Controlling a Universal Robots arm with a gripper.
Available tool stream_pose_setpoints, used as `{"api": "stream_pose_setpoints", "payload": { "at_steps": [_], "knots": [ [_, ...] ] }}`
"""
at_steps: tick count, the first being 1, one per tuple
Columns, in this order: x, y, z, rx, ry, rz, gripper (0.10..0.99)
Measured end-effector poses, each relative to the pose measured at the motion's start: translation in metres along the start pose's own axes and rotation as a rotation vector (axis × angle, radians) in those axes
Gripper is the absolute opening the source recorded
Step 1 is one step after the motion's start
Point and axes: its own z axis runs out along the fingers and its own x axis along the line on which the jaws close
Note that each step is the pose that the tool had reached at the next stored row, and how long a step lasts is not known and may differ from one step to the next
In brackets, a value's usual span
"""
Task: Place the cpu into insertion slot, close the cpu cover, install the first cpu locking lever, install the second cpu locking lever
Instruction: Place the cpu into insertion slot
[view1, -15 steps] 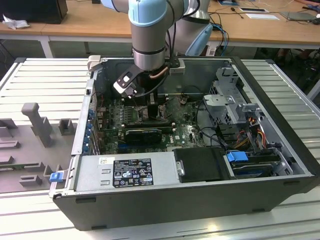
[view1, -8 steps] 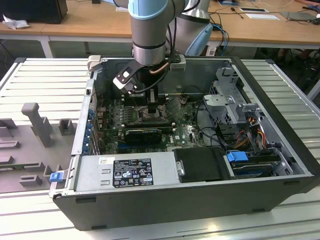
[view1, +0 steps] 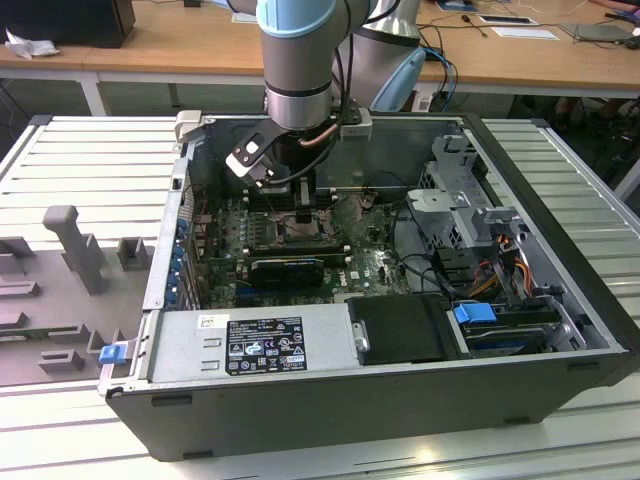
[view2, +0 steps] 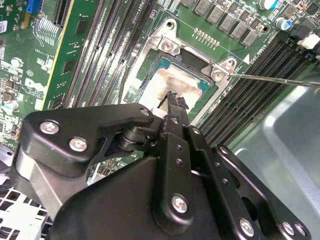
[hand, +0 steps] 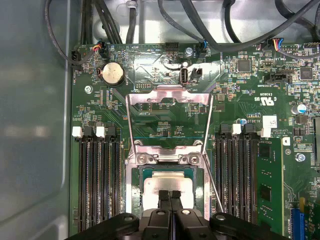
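Observation:
The cpu (hand: 161, 181) (view2: 186, 80), pale silvery on top, lies flat in the insertion slot (hand: 135, 187) (view2: 146, 67) on the green motherboard. My gripper (hand: 170, 196) (view2: 175, 100) is shut, its two black fingertips pressed together and resting on the chip's top near its middle. The cpu cover (hand: 167, 93), a thin metal frame, is swung open away from the socket. A thin wire locking lever (hand: 214, 189) (view2: 270, 79) stands free beside the socket. In the exterior view the gripper (view1: 298, 208) reaches down into the open computer case.
Long black memory slots (hand: 97, 185) (hand: 239, 175) flank the socket on both sides. Cables (hand: 115, 20) run along the case wall beyond the board. In the exterior view, a power supply (view1: 255, 340) and drive cage (view1: 470, 215) crowd the case; a grey fixture (view1: 70, 240) sits left.

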Motion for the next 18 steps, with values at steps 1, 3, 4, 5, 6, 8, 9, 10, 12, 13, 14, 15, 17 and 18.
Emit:
{"api": "stream_pose_setpoints", "payload": {
  "at_steps": [1,3,4,5,6,8,9,10,12,13,14,15,17,18],
  "knots": [
    [0.0000,0.0000,0.0000,0.000,0.0000,0.000,0.106],
    [0.0000,0.0000,-0.0003,0.000,-0.0001,0.000,0.106],
    [0.0000,0.0001,-0.0012,0.000,-0.0001,0.000,0.106],
    [0.0000,0.0001,-0.0013,0.000,0.0000,0.000,0.106],
    [0.0000,0.0001,-0.0014,0.000,0.0000,0.000,0.106],
    [0.0000,0.0001,-0.0020,0.000,-0.0002,0.000,0.106],
    [0.0000,0.0002,-0.0023,0.000,-0.0002,0.000,0.106],
    [0.0000,0.0002,-0.0027,0.000,-0.0002,0.000,0.106],
    [0.0001,0.0003,-0.0036,0.000,-0.0001,0.000,0.106],
    [0.0001,0.0003,-0.0041,0.000,-0.0001,0.000,0.106],
    [0.0001,0.0003,-0.0045,0.000,-0.0001,0.000,0.106],
    [0.0001,0.0004,-0.0052,0.000,-0.0001,0.000,0.106],
    [0.0001,0.0005,-0.0061,0.000,-0.0001,0.000,0.106],
    [0.0002,0.0005,-0.0069,0.000,-0.0001,0.000,0.106]
  ]
}}
